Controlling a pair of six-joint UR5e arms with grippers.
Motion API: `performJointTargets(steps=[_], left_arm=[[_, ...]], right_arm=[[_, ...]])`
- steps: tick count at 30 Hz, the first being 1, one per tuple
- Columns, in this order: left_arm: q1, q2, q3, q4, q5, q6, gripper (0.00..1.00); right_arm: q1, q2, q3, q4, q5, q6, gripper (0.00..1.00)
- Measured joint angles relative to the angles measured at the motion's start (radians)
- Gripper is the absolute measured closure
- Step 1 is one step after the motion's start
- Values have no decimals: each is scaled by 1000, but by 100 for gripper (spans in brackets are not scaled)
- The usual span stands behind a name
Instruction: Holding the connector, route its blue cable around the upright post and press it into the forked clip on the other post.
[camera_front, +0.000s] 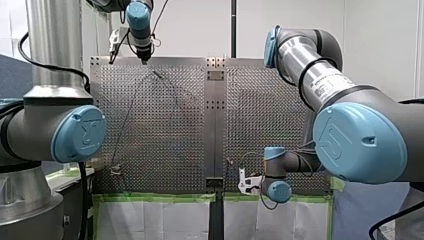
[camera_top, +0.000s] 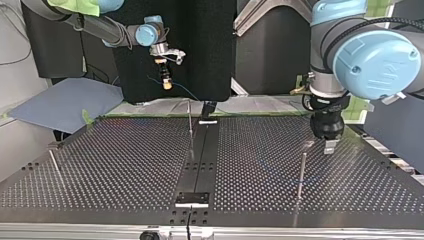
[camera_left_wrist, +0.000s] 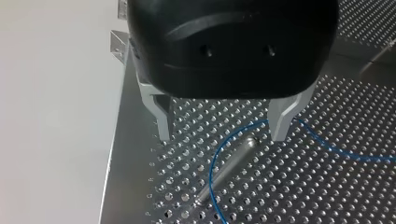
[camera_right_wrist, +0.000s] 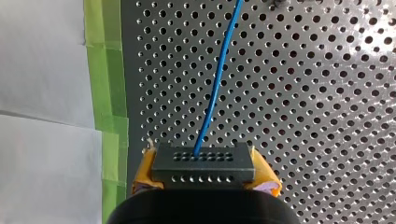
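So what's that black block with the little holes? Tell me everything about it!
The connector is a black rectangular block, plastic-looking, with two rows of tiny holes on its face. The blue cable comes out of one hole in the row farther from the gripper. My right gripper clamps it between yellow pads, above the perforated table.

I find my left gripper (camera_left_wrist: 220, 136) near the far edge of the bench's (camera_front: 260, 115) left half in the front view, fingers apart astride a post's (camera_left_wrist: 233, 161) top. The cable (camera_left_wrist: 210, 175) curves past that top and runs alongside the post. My right gripper (camera_right_wrist: 204, 176) stands at the bench's edge nearest the arms, the connector (camera_right_wrist: 203, 161) clamped between its pads, the cable leading ahead.
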Motion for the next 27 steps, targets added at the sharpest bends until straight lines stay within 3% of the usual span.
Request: performJointTargets(steps=[13, 20, 27], left_arm=[[-1, -1, -3, 6, -6, 15, 0], [-24, -1, -3, 45, 26, 71, 0], [-77, -17, -3, 112, 78, 141, 0]], right_arm=[[-1, -1, 0, 0, 0, -1, 100], [-1, -3, -1, 2, 0, -2, 100], [3, -3, -1, 5, 0, -2, 100]])
